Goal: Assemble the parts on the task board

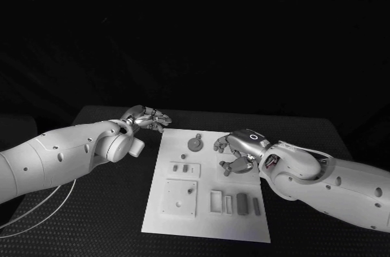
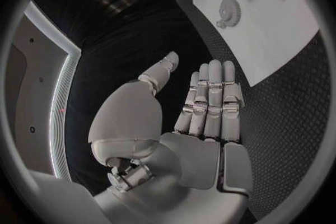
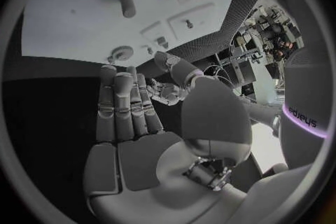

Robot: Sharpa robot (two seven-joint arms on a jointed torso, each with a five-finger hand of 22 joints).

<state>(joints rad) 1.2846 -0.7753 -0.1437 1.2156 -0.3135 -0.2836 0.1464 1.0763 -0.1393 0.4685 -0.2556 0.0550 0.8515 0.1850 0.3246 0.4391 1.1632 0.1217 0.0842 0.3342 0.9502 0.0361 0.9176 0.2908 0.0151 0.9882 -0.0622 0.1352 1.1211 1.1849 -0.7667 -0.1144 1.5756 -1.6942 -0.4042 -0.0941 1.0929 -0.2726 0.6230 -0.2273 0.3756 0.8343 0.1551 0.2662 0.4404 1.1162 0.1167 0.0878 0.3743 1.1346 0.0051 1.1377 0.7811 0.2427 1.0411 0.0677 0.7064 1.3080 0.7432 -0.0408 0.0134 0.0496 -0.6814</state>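
From the head camera you see the task board (image 1: pixel 213 212) lying between your two hands. Your left hand (image 1: pixel 147 119) hangs just off the board's far left corner, fingers curled loosely and holding nothing. Your right hand (image 1: pixel 237 153) hovers over the board's right side, fingers bent downward and apart, with nothing in them. The gear-shaped part (image 1: pixel 195 142) sits just to the left of that hand, and a row of small upright parts (image 1: pixel 241 203) stands nearer you than the hand.

In your left wrist view, the left hand (image 2: pixel 206 103) is flat, fingers straight and side by side, thumb apart; the gear-shaped part (image 2: pixel 228 11) lies beyond the fingertips.

In your right wrist view, the right hand (image 3: pixel 129 109) is likewise flat and empty, the task board (image 3: pixel 70 17) ahead of its fingertips.
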